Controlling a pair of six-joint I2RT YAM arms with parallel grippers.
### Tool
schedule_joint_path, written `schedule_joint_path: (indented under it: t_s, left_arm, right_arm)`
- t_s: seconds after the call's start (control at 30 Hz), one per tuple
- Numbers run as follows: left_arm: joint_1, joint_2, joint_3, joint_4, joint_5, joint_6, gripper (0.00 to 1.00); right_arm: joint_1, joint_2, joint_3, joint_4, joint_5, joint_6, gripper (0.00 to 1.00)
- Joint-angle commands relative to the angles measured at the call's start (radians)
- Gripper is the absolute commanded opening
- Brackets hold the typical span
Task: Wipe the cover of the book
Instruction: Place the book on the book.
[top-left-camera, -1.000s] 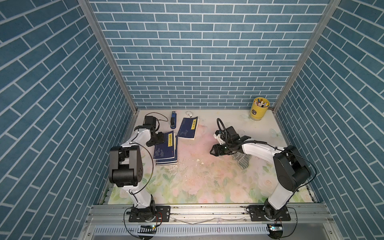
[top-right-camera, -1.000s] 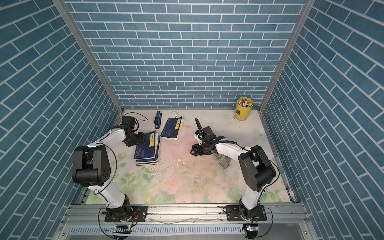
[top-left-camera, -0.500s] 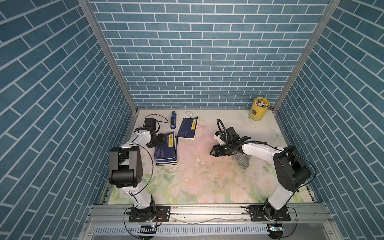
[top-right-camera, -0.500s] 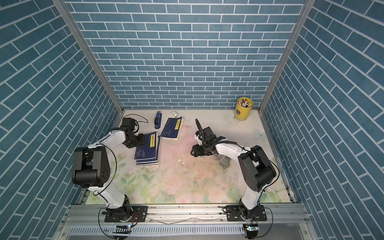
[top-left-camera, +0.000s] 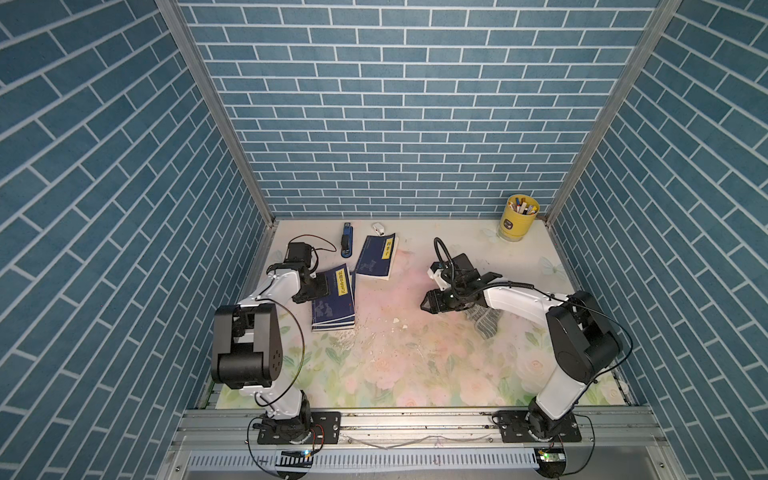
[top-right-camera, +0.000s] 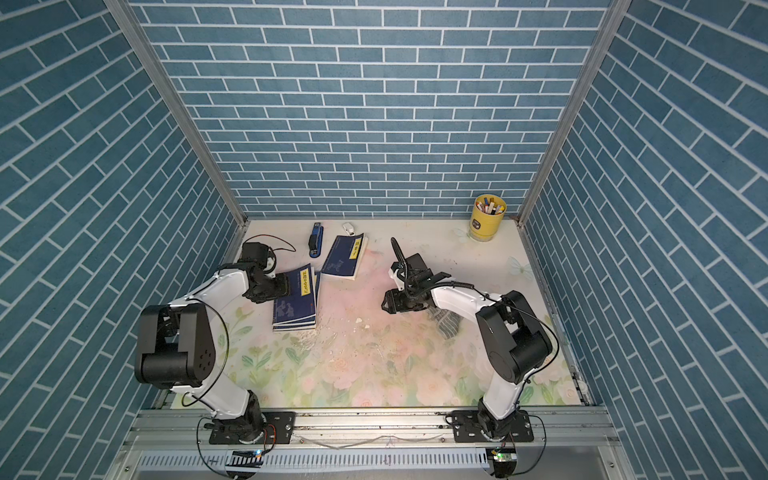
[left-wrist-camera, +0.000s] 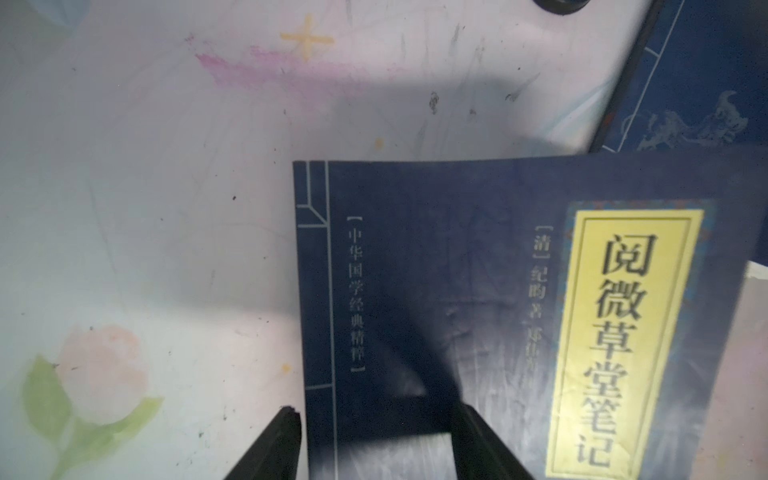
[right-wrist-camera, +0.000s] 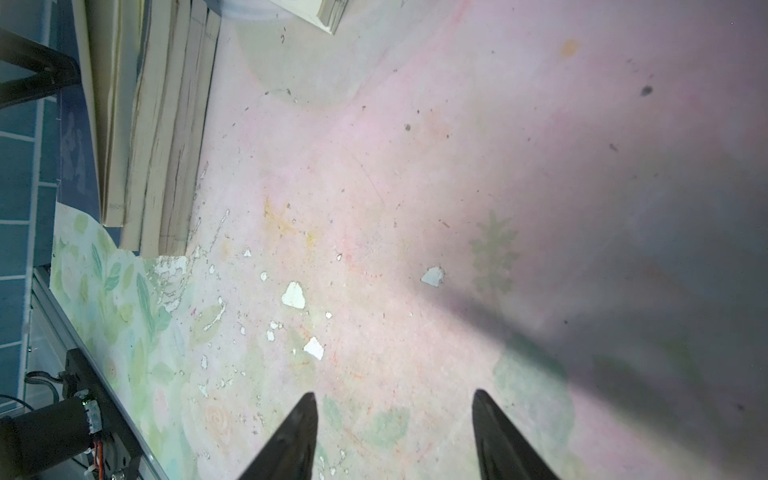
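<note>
A dark blue book (top-left-camera: 334, 301) with a yellow title label (left-wrist-camera: 623, 332) tops a small stack at the left of the table, seen in both top views (top-right-camera: 297, 301). My left gripper (top-left-camera: 322, 284) is open at the book's left edge. In the left wrist view (left-wrist-camera: 378, 419) one finger stands beside the cover (left-wrist-camera: 457, 291) and the other over it; I cannot tell if they touch. My right gripper (top-left-camera: 428, 300) hangs open and empty over the table's middle (right-wrist-camera: 395, 399). A grey striped cloth (top-left-camera: 484, 322) lies under the right arm.
A second blue book (top-left-camera: 376, 257) lies behind the stack, with a blue stapler (top-left-camera: 346, 245) and a small white item (top-left-camera: 378, 227) near the back wall. A yellow pen cup (top-left-camera: 518, 217) stands at the back right. White flakes (right-wrist-camera: 293, 295) dot the floral table.
</note>
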Motion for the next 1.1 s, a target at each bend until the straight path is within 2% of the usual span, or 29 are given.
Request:
schedule_joint_path:
  t_s: [0.0, 0.1, 0.3, 0.5, 0.77, 1.07]
  left_arm:
    - [0.000, -0.023, 0.047, -0.015, -0.099, -0.009, 0.67]
    - [0.000, 0.004, 0.132, -0.002, -0.121, -0.026, 0.79]
    - [0.000, 0.126, 0.298, 0.000, -0.080, -0.079, 0.80]
    - [0.002, 0.200, 0.301, 0.057, -0.081, -0.150, 0.80]
    - [0.002, 0.227, 0.261, 0.107, -0.094, -0.214, 0.80]
    - [0.002, 0.250, 0.255, 0.124, -0.015, -0.212, 0.79]
  right_arm:
    - [-0.001, -0.001, 0.033, -0.030, -0.021, -0.031, 0.60]
    - [-0.001, 0.008, 0.048, -0.033, -0.030, -0.030, 0.60]
    - [0.000, 0.012, 0.062, -0.034, -0.038, -0.025, 0.60]
    - [0.000, 0.007, 0.060, -0.042, -0.034, -0.022, 0.60]
    - [0.000, 0.009, 0.067, -0.063, -0.026, -0.026, 0.60]
    - [0.000, 0.007, 0.063, -0.064, -0.024, -0.024, 0.60]
